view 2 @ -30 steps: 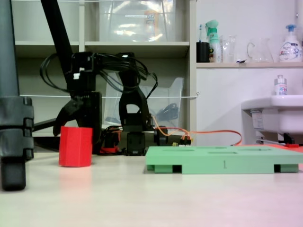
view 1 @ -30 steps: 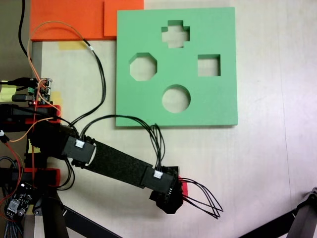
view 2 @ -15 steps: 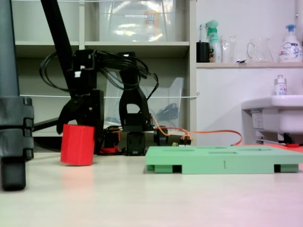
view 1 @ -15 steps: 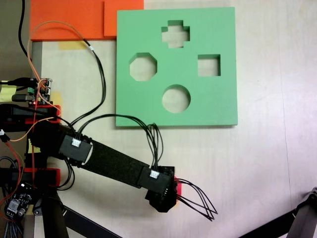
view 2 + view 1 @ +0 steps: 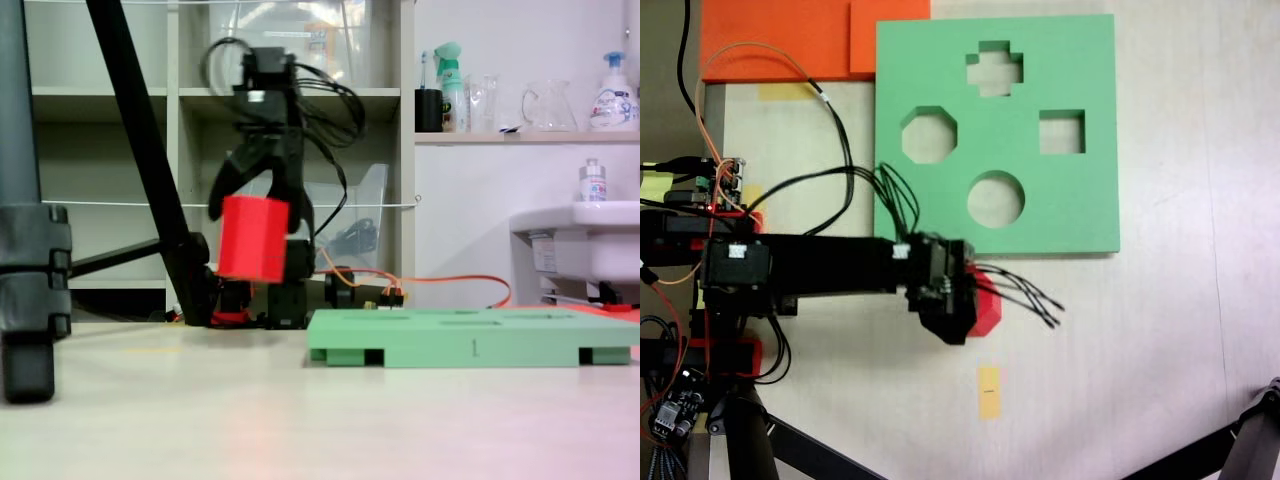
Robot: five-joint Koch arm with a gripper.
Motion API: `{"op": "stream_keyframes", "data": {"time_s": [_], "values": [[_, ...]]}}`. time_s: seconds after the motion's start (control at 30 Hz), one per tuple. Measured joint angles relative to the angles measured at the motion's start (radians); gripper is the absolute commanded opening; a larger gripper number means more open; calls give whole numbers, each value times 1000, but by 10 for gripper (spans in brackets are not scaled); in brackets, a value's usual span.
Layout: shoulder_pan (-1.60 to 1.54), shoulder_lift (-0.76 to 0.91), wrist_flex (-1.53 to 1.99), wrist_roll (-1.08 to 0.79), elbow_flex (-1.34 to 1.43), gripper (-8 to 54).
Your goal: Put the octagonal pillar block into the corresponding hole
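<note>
Gripper is clamping the red octagonal pillar block, lifting it clear of the pale table, beside the green board; shelving is standing behind.

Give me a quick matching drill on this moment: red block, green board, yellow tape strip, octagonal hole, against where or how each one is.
Things:
1. octagonal pillar block
2. green foam board
3. yellow tape strip
4. octagonal hole

States:
A. lying flat on the table, nothing in its cutouts
B. stuck on the tabletop below the gripper in the top-down fixed view
C. lifted off the table, held in the gripper
D. empty, on the board's left side in the top-down fixed view

Pairs: 1-C, 2-A, 3-B, 4-D
</note>
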Motion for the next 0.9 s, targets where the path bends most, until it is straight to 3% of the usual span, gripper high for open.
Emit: {"op": "stream_keyframes", "data": {"time_s": [0.23,0.37,0.9], "values": [[-485,15,-14,370,0,200],[-669,-28,-71,465,0,200],[-842,-161,-224,477,0,200]]}}
